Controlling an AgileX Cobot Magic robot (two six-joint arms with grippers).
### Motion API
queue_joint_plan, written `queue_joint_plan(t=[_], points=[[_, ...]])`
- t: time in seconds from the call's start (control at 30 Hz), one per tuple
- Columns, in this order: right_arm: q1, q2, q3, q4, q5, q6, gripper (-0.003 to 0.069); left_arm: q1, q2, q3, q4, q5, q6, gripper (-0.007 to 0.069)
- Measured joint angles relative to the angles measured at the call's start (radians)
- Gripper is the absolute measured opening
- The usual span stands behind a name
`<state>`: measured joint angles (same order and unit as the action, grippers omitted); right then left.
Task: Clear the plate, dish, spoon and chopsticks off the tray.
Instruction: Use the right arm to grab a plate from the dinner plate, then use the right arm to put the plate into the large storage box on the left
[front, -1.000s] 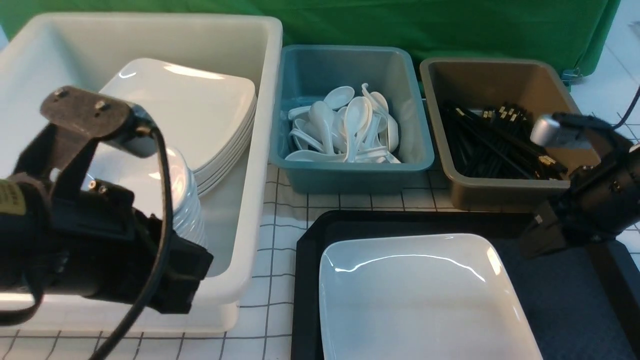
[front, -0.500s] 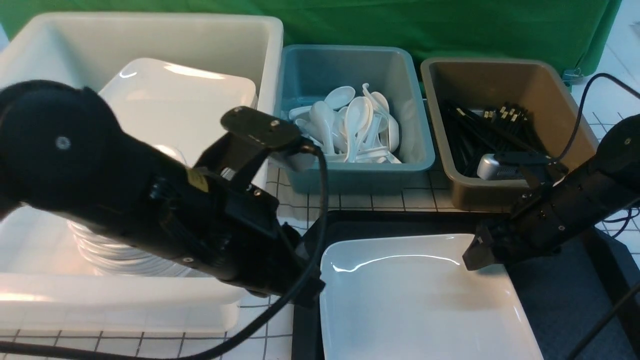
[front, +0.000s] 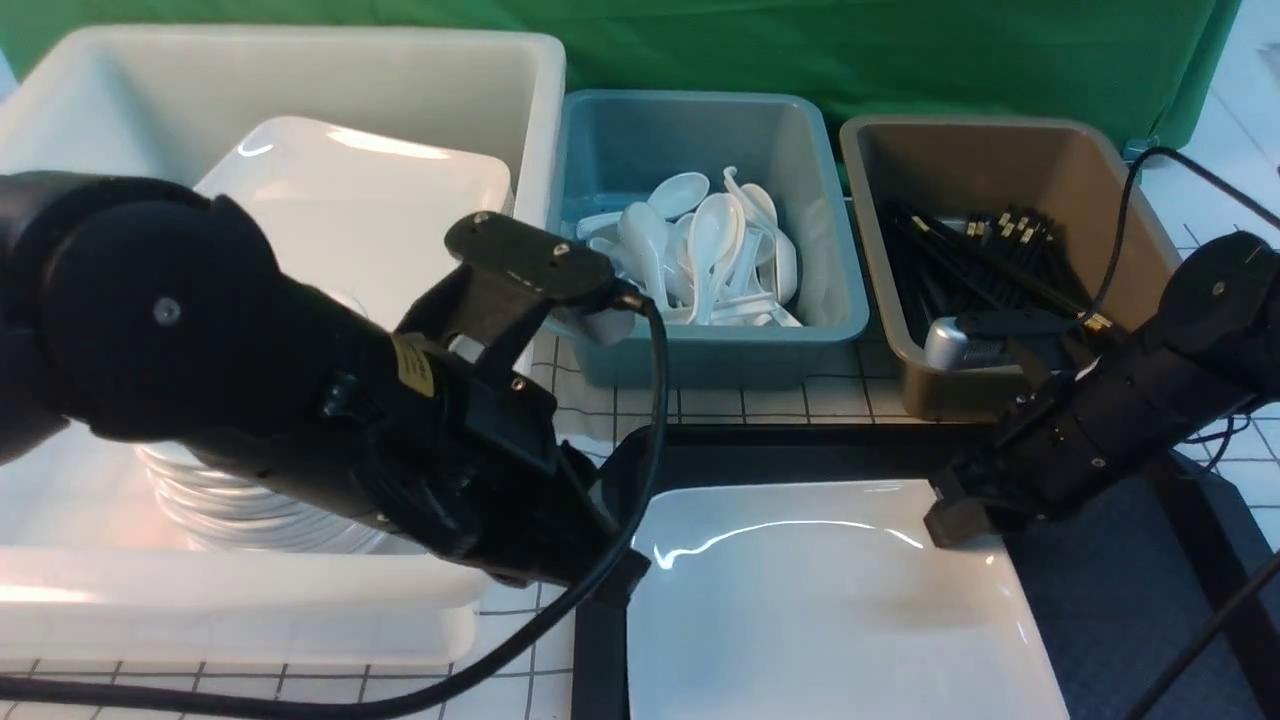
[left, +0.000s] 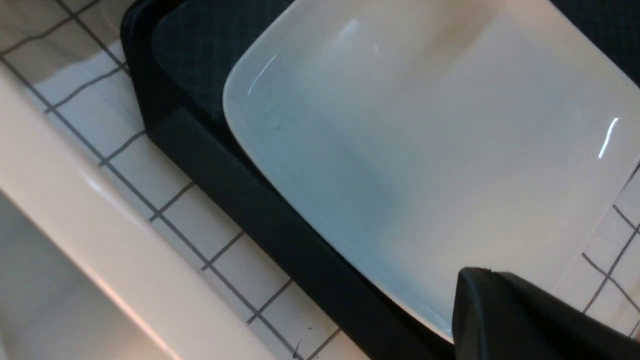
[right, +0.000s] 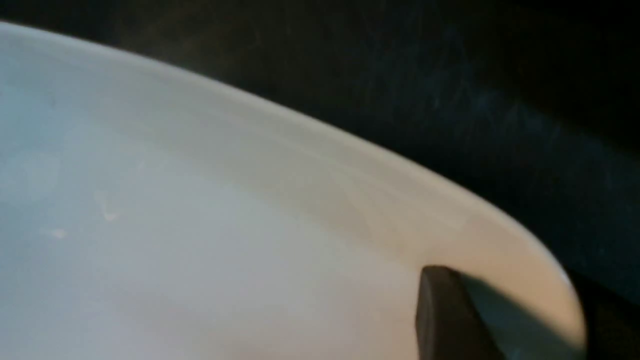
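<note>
The large white plate (front: 820, 610) lies on the black tray (front: 1100, 600). My left gripper (front: 622, 578) is shut, well above the plate's left rim. My right gripper (front: 950, 520) is at the plate's far right corner, with one finger (right: 450, 320) on the inside of the rim. Neither holds the plate yet, which also shows in the left wrist view (left: 425, 150) and the right wrist view (right: 200, 225). No spoon, chopsticks or small dish shows on the tray.
A big white bin (front: 300, 60) at the left holds stacked plates (front: 370, 210) and small dishes (front: 240, 500). A blue bin (front: 830, 250) holds white spoons. A brown bin (front: 1000, 140) holds black chopsticks. All three stand behind or beside the tray.
My left arm swung in from the white bin to above the plate's left rim. My right gripper came down onto the far right corner. The plate has since shifted slightly left and nearer.
</note>
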<state>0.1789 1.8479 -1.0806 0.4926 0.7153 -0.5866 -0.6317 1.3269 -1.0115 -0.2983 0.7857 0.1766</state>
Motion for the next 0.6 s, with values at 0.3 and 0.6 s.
queue_joint_plan(t=[0.3, 0.6], points=[[0.001, -0.312, 0.004, -0.044, 0.14, 0.059, 0.0069, 0.018, -0.105, -0.098, 0.274, 0.05, -0.212, -0.0002], [0.003, -0.471, -0.147, -0.083, 0.216, 0.091, 0.0032, 0.24, -0.145, -0.193, 0.322, 0.141, -0.235, -0.0002]])
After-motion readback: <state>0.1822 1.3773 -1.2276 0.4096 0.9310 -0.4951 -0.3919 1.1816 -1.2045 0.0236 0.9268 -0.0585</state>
